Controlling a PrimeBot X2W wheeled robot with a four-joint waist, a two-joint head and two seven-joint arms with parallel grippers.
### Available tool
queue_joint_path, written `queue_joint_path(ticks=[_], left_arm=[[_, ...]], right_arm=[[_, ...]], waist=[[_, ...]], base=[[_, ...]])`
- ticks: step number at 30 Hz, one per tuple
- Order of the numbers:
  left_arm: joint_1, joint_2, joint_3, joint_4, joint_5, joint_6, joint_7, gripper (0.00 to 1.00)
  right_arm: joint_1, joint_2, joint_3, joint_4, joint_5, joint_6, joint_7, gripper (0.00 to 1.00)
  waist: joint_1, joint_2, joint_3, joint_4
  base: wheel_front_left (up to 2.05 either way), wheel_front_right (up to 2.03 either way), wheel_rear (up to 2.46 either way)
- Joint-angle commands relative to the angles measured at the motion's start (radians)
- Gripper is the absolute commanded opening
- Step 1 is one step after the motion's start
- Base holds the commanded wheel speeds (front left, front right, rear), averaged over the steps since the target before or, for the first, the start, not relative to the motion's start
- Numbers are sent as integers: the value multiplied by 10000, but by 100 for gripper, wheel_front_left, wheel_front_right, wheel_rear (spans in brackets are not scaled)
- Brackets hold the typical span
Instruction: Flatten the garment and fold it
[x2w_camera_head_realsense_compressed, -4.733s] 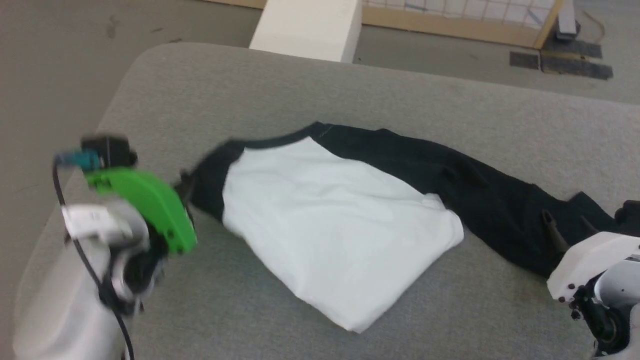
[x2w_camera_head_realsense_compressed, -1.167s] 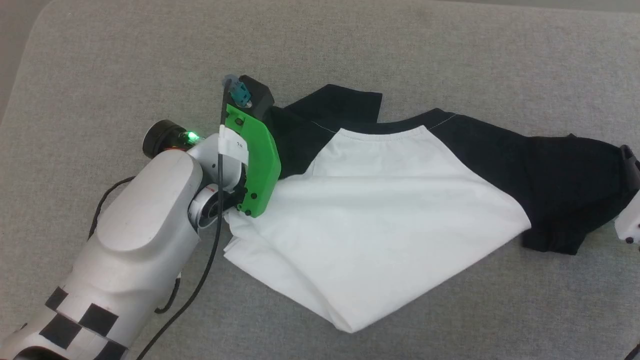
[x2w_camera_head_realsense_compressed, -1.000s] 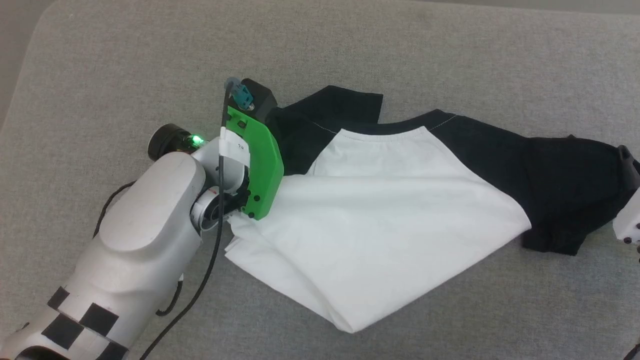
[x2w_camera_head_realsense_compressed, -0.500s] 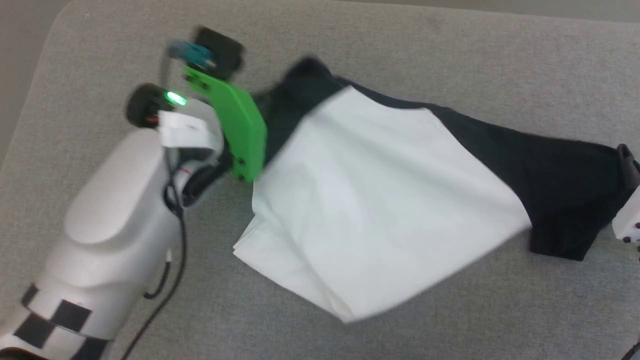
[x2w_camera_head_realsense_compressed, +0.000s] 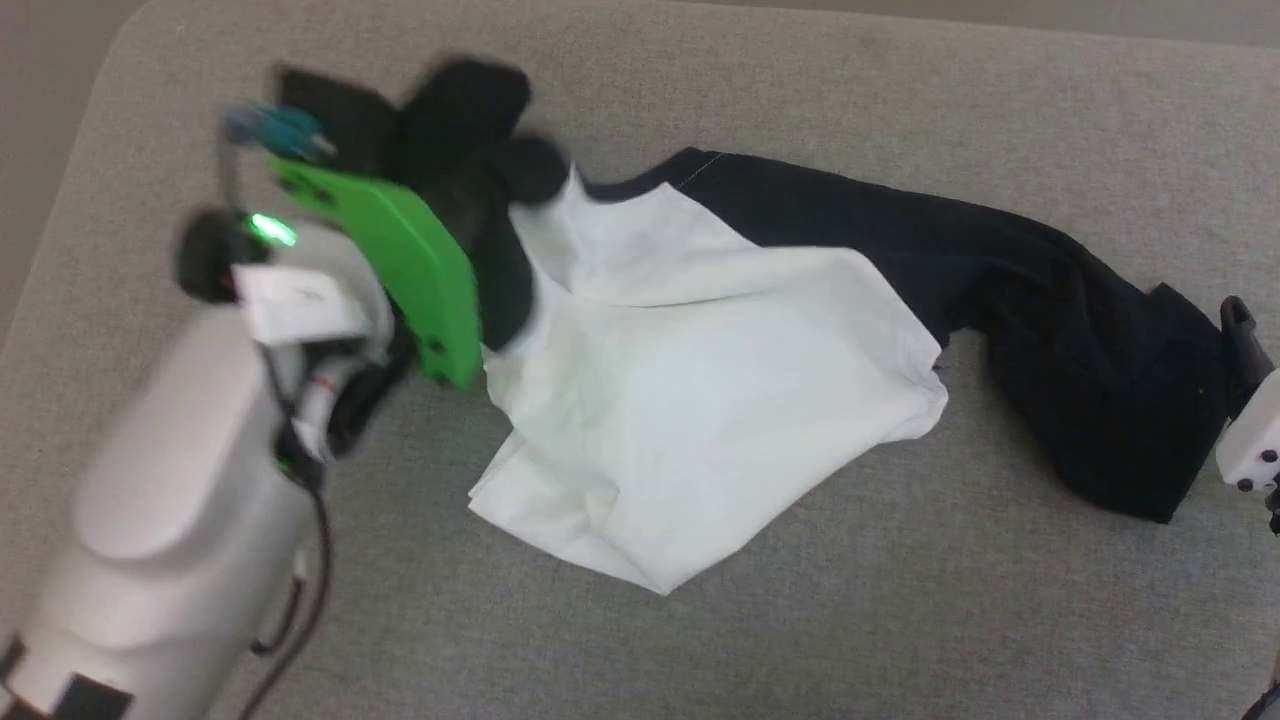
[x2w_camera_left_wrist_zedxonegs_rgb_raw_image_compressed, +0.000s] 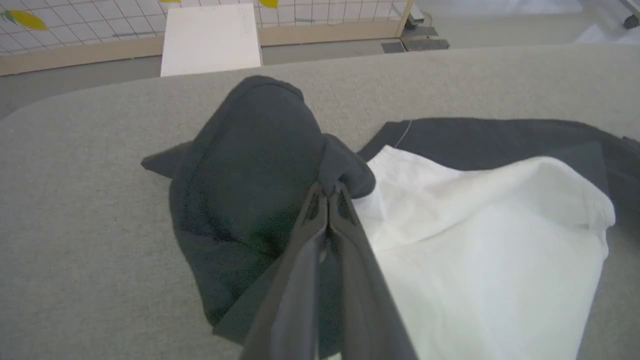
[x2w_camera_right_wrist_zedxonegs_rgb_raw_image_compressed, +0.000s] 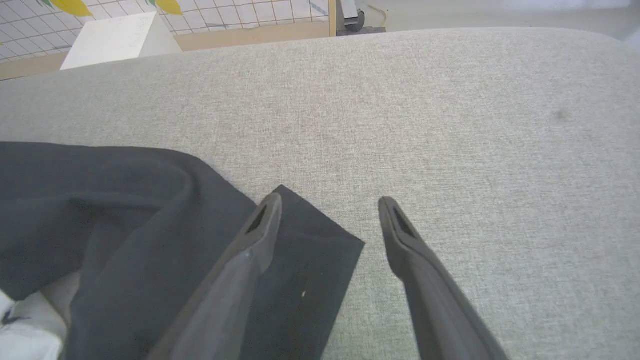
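Note:
The garment (x2w_camera_head_realsense_compressed: 700, 400) lies crumpled on the grey table, its white body in the middle and one long black sleeve (x2w_camera_head_realsense_compressed: 1080, 350) stretching to the right. The other black sleeve (x2w_camera_left_wrist_zedxonegs_rgb_raw_image_compressed: 250, 170) is bunched and raised at the far left. My left gripper (x2w_camera_left_wrist_zedxonegs_rgb_raw_image_compressed: 329, 192) is shut on that sleeve where black meets white. In the head view its green mount (x2w_camera_head_realsense_compressed: 400, 270) sits beside the lifted cloth, which hides the fingers. My right gripper (x2w_camera_right_wrist_zedxonegs_rgb_raw_image_compressed: 330, 201) stands open at the right sleeve's cuff corner (x2w_camera_right_wrist_zedxonegs_rgb_raw_image_compressed: 310, 260), its left finger over the black cloth and its right finger over bare table.
The grey padded table (x2w_camera_head_realsense_compressed: 900, 620) has a rounded far-left corner (x2w_camera_head_realsense_compressed: 110, 90). Beyond its far edge stand a white box (x2w_camera_left_wrist_zedxonegs_rgb_raw_image_compressed: 210, 37) and a wooden-framed grid fence (x2w_camera_left_wrist_zedxonegs_rgb_raw_image_compressed: 325, 32). Bare table extends in front of and behind the garment.
My left gripper has moved toward the far left with the black sleeve, dragging the garment along and crumpling the white body. The right gripper has moved a short way over the table.

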Motion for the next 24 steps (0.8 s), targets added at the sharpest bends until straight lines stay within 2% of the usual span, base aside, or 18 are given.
queue_joint_path(ticks=[1,5,7,8,9,13,17,24], left_arm=[[321,-172,-389,-34,32,-175,233,0],[733,-1020,-1619,763,-317,-901,893,0],[743,-1210,-1683,1107,-435,-1011,851,0],[715,-1262,-1666,1305,-434,-1031,749,27],[699,-1291,-1616,1404,-460,-1039,659,100],[599,-1299,-1176,1460,-638,-991,165,100],[490,-1237,-614,823,-1021,-1040,-218,100],[-242,-538,-32,24,-708,-738,-169,100]], right_arm=[[91,3,9,40,52,-11,-62,100],[16,3,169,222,122,-11,-119,100],[14,3,229,272,127,-11,-131,100],[28,3,255,295,134,-11,-145,100],[50,3,257,309,137,-11,-158,100],[224,3,176,355,149,-11,-204,100],[398,3,76,393,180,-11,-228,100],[408,3,202,431,240,-11,-210,100]], waist=[[0,0,22,45],[0,0,-22,45],[0,0,-56,14],[0,0,-81,-5],[0,0,-105,-12],[0,0,-231,-12],[0,0,-341,42],[0,0,-344,64]], base=[[0,0,0],[0,0,0],[0,0,0],[0,0,0],[0,0,0],[0,0,0],[0,0,0],[0,0,0]])
